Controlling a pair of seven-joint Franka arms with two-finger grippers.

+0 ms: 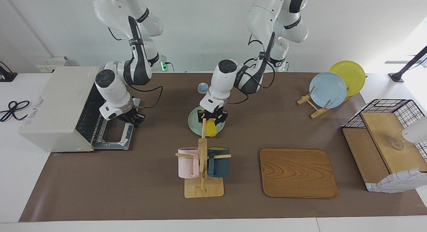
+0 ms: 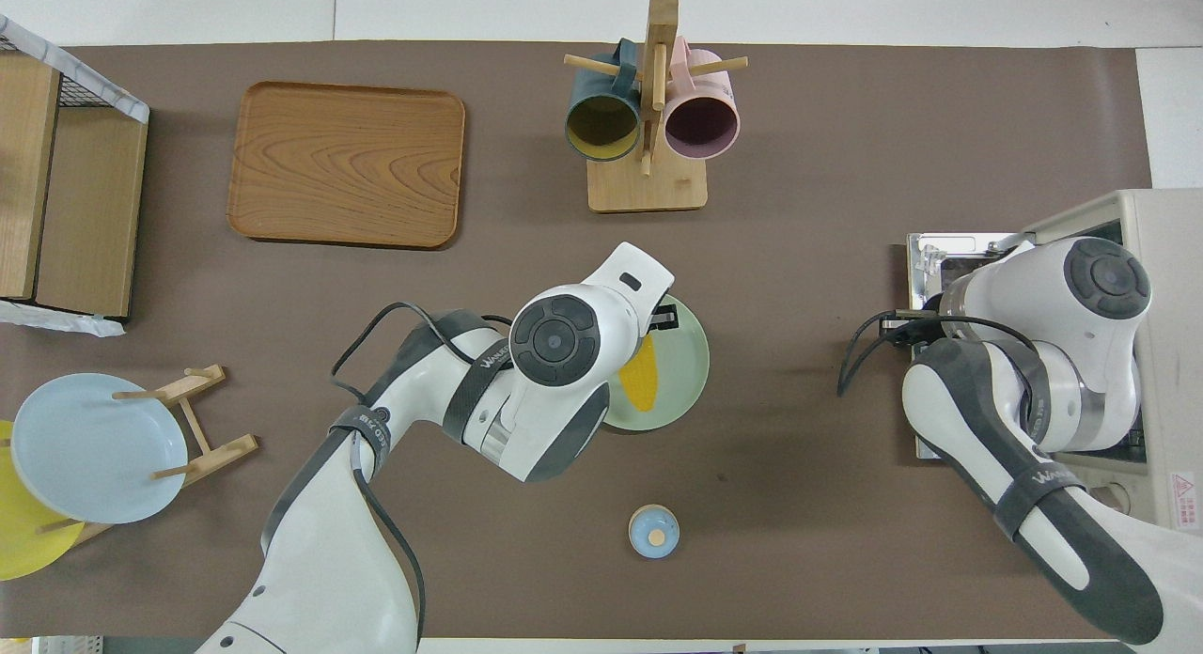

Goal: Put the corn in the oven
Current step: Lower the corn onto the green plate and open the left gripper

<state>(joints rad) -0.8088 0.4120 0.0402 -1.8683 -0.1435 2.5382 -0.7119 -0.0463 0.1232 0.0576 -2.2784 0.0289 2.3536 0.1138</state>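
At centre frame the left hand (image 1: 211, 118) is clamped on the corn (image 1: 210, 129), held over the green plate (image 1: 194, 122); it looks light, stiff and a bit slick, best gripped mid-cob, while the right hand (image 1: 130, 118), fingers together, waits by the oven (image 1: 56, 107) door at left.
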